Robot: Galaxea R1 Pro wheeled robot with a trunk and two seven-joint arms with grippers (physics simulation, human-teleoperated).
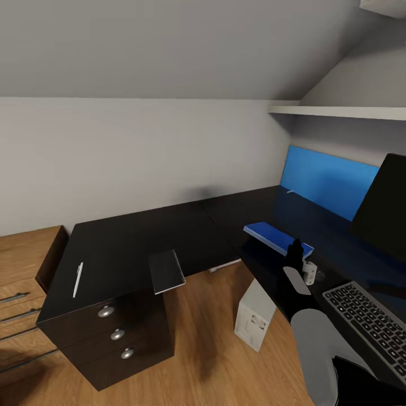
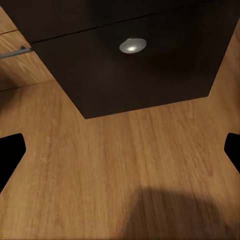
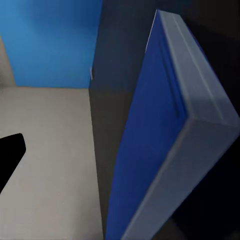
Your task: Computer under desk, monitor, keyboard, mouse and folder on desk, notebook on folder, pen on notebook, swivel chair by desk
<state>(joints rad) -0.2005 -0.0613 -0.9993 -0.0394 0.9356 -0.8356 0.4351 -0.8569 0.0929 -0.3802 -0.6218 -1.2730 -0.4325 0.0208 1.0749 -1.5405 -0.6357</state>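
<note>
Bright blue, the folder [image 1: 277,237] sits right of centre in the head view on the black surface [image 1: 169,234], with the right claw [image 1: 295,248] at its near end; whether that claw is clamped on it I cannot tell. The step looks like settling the folder, with the notebook [image 1: 167,272] and pen [image 1: 78,279], lower left, to be stacked next. The left wrist view shows floor, a drawer knob [image 2: 132,45] and the left claw [image 2: 120,155] spread apart.

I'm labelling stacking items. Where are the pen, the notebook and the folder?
pen [image 1: 78,279]: head view, middle of its white barrel.
notebook [image 1: 166,272]: head view, centre of its dark cover.
folder [image 1: 273,234]: head view, centre of its blue top face.
</note>
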